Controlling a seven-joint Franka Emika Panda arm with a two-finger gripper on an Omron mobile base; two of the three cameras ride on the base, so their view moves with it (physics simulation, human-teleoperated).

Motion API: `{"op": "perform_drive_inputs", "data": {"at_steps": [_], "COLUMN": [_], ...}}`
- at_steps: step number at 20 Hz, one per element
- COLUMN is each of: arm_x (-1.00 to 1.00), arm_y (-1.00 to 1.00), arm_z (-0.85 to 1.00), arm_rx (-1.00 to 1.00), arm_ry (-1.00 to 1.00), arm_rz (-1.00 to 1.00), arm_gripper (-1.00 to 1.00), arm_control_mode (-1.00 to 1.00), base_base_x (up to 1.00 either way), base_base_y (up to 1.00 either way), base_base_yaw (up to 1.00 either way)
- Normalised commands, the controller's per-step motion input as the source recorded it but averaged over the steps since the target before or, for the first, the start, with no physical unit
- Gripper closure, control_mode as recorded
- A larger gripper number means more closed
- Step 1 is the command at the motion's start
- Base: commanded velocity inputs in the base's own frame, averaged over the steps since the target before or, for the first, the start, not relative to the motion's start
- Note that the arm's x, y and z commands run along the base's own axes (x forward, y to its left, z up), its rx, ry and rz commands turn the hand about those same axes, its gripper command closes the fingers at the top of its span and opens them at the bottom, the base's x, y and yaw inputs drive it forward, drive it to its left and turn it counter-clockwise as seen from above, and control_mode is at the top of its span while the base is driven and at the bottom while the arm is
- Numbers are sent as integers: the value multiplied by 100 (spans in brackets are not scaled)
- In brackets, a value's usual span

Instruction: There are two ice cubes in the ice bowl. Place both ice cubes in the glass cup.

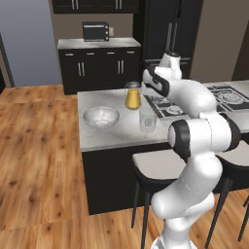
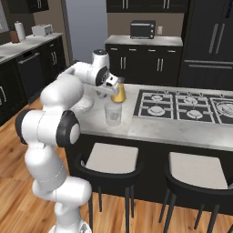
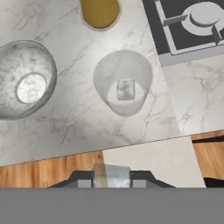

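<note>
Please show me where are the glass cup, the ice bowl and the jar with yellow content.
glass cup (image 3: pixel 124 87): hand view, its clear wall.
ice bowl (image 3: pixel 46 65): hand view, its inner wall.
jar (image 1: pixel 133 97): left base view, its yellow body.

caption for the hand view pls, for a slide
Hand shut on an ice cube above the glass cup, already holding one cube, beside the ice bowl.

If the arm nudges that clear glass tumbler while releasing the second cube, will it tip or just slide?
The clear glass tumbler stands upright, taller than wide, so a high nudge could tip it. On the smooth marble counter, a low push likely slides it. The one whitish ice cube inside adds little ballast.
</note>
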Motion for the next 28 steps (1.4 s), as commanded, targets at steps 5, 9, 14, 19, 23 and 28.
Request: {"op": "perform_drive_inputs", "data": {"at_steps": [5, 9, 14, 19, 23, 28], "arm_x": [26, 52, 37, 16, 15, 19], "arm_y": [-30, 4, 2, -1, 0, 0], "arm_z": [3, 10, -2, -15, -25, -35], "arm_rx": [0, 0, -1, -6, -2, 0], "arm_ry": [0, 0, 6, 0, 0, 0], "arm_rz": [0, 0, 0, 0, 0, 0], "arm_gripper": [100, 100, 100, 100, 100, 100], "arm_control_mode": [-100, -100, -100, -100, -100, -100], "base_base_x": [0, 0, 0, 0, 0, 0], "base_base_y": [0, 0, 0, 0, 0, 0], "base_base_yaw": [0, 0, 0, 0, 0, 0]}}
